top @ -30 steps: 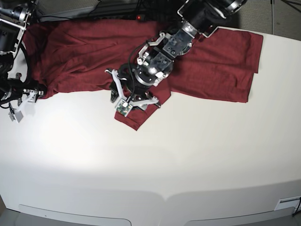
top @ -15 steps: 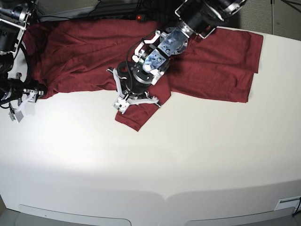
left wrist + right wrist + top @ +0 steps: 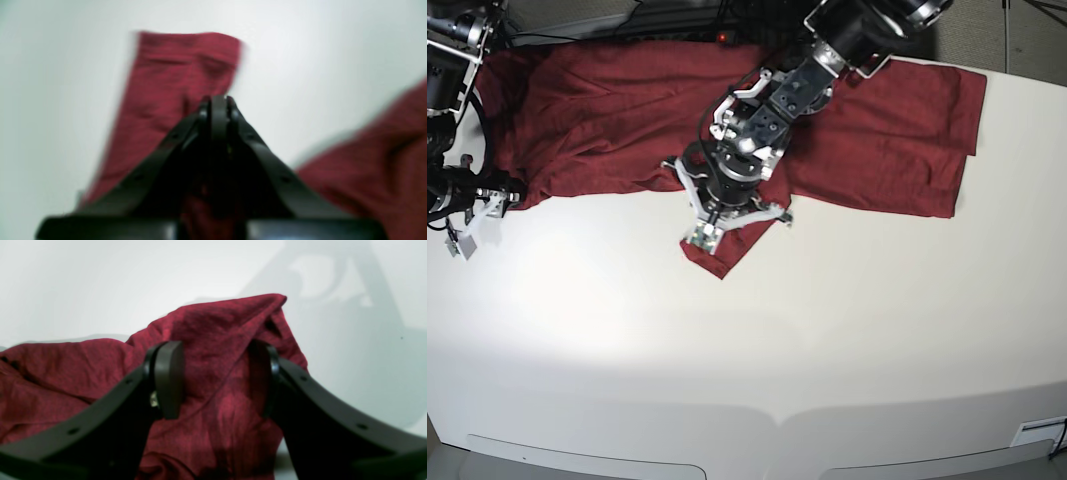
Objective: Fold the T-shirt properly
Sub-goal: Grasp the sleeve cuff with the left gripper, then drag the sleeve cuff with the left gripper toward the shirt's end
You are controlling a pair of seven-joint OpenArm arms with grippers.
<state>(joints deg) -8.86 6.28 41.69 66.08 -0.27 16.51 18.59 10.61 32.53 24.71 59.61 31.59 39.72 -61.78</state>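
One T-shirt [image 3: 617, 110] lies on one table [image 3: 827, 330]. Two grippers: left gripper [image 3: 714, 222] jaws pinched together at its sleeve; right gripper [image 3: 217, 380] jaws wide, straddling its hem.

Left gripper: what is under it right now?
Under the left gripper, with its jaws shut, lies the sleeve of the T-shirt, on the white table. Some cloth is pinched.

T-shirt [image 3: 867, 130] across table's [image 3: 827, 340] far edge, left tool [image 3: 717, 222] over its near flap.
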